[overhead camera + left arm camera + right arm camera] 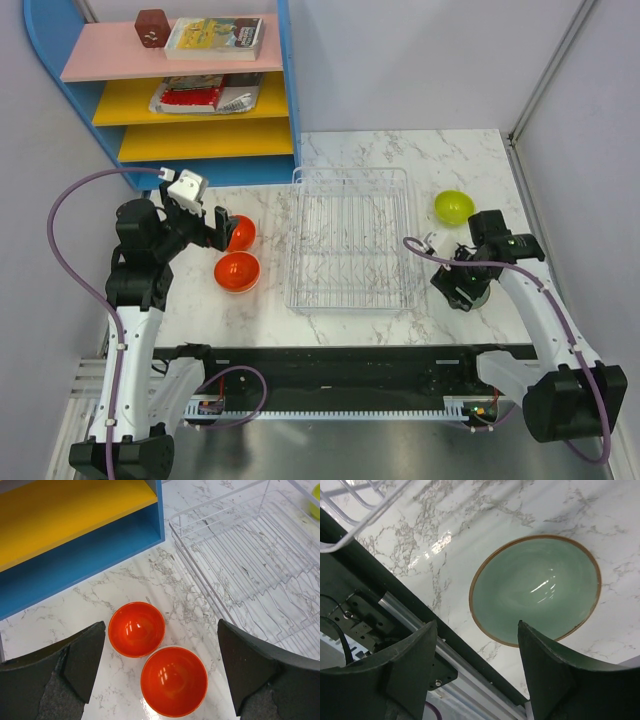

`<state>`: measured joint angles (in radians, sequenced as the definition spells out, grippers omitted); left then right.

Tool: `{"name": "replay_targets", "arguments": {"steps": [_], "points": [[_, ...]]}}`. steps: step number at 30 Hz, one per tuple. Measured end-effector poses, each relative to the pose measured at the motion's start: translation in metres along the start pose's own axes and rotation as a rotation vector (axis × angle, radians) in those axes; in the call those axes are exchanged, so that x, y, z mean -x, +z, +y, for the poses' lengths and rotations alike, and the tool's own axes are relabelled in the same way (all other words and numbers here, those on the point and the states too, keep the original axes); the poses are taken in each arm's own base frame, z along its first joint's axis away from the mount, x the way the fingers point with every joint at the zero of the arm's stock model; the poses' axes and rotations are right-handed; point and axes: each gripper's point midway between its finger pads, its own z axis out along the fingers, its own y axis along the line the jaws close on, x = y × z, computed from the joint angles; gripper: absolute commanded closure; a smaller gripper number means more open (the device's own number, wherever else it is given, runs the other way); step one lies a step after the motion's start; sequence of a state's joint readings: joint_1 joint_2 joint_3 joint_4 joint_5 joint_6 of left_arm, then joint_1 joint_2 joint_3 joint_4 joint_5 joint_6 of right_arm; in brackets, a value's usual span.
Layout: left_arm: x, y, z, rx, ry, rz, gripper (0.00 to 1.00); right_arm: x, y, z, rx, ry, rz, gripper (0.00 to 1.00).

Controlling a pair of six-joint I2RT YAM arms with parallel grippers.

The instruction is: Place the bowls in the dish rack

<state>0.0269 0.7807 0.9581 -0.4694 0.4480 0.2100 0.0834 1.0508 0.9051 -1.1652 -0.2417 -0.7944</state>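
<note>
Two orange bowls (241, 232) (237, 271) sit side by side on the marble table, left of the dish rack (350, 240). My left gripper (215, 229) hovers over them, wide open and holding nothing. From the left wrist, the bowls (136, 629) (174, 681) lie between the fingers, with the dish rack (250, 555) to the right. A yellow-green bowl (453, 207) rests right of the rack. My right gripper (462, 285) hangs open over a pale green bowl (535, 590) with a brown rim. The right gripper (477, 624) is above that bowl's near edge, with nothing between its fingers.
A blue shelf unit (285, 90) with pink and yellow shelves stands at the back left, holding a book (215, 38) and a brown cube (152, 28). The table's front edge and a black rail (395, 605) lie close under the right gripper.
</note>
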Motion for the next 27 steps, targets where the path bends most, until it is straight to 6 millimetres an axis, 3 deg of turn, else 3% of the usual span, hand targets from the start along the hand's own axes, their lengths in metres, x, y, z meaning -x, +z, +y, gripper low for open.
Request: {"name": "replay_targets", "arguments": {"steps": [6, 14, 19, 25, 27], "points": [[-0.001, 0.001, 0.0, 0.0, -0.001, 0.002, 0.0, -0.021, 0.017, 0.004, 0.056, -0.053, 0.092, 0.31], [-0.002, 0.002, 0.001, -0.002, -0.004, 0.01, 0.0, -0.03, 0.032, 0.005, 0.083, -0.09, 0.122, 0.32], [-0.002, 0.003, 0.001, -0.002, -0.005, 0.01, 0.0, -0.032, 0.044, 0.002, 0.083, -0.093, 0.126, 0.39], [-0.003, 0.003, 0.001, -0.001, -0.004, 0.011, 0.0, -0.033, 0.059, -0.006, 0.06, -0.089, 0.128, 0.63], [-0.003, 0.003, 0.001, -0.002, -0.005, 0.012, 0.0, -0.033, 0.06, -0.007, 0.057, -0.083, 0.128, 0.8]]}}
